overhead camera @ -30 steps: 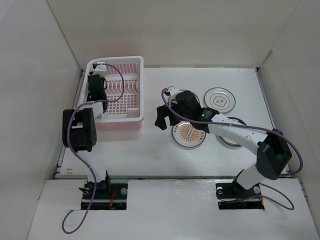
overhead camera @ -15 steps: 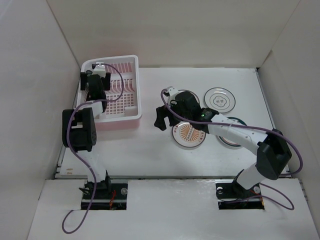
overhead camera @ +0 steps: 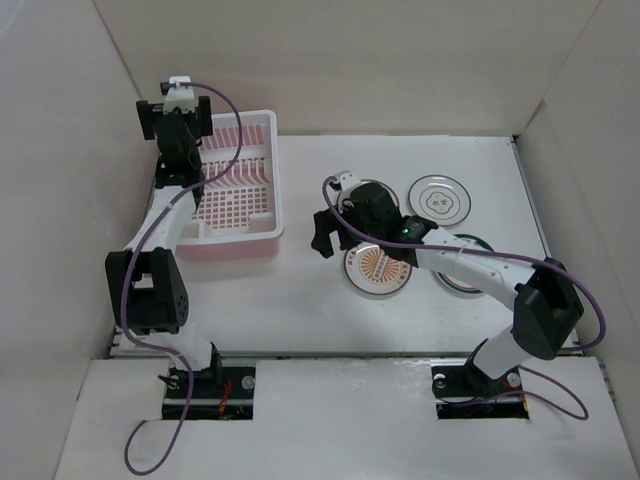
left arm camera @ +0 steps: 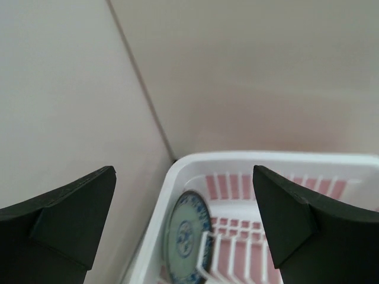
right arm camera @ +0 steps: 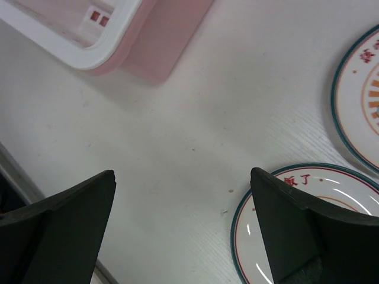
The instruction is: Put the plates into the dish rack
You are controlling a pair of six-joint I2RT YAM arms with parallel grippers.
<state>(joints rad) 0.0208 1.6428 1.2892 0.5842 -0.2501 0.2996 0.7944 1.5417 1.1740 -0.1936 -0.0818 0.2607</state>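
Observation:
The pale pink dish rack (overhead camera: 240, 190) stands at the far left of the table. In the left wrist view a blue-patterned plate (left arm camera: 186, 236) stands on edge behind the white tines at the left end of the rack (left arm camera: 266, 158). My left gripper (overhead camera: 175, 115) (left arm camera: 183, 171) hangs open above it, holding nothing. On the table lie an orange sunburst plate (overhead camera: 378, 270), a white grey-rimmed plate (overhead camera: 440, 199) and a plate (overhead camera: 462, 280) partly under the right arm. My right gripper (overhead camera: 320, 232) (right arm camera: 182, 173) is open over bare table, just left of two teal-rimmed plates (right arm camera: 308, 225) (right arm camera: 361, 106).
White walls box in the table on the left, back and right. The left gripper is close to the back-left wall corner (left arm camera: 142, 100). The rack's near right corner (right arm camera: 89, 41) lies a short way from the right gripper.
My left gripper has opened, let go of the plate in the rack and risen toward the back-left corner. The rack has shifted slightly left. The right arm has not moved.

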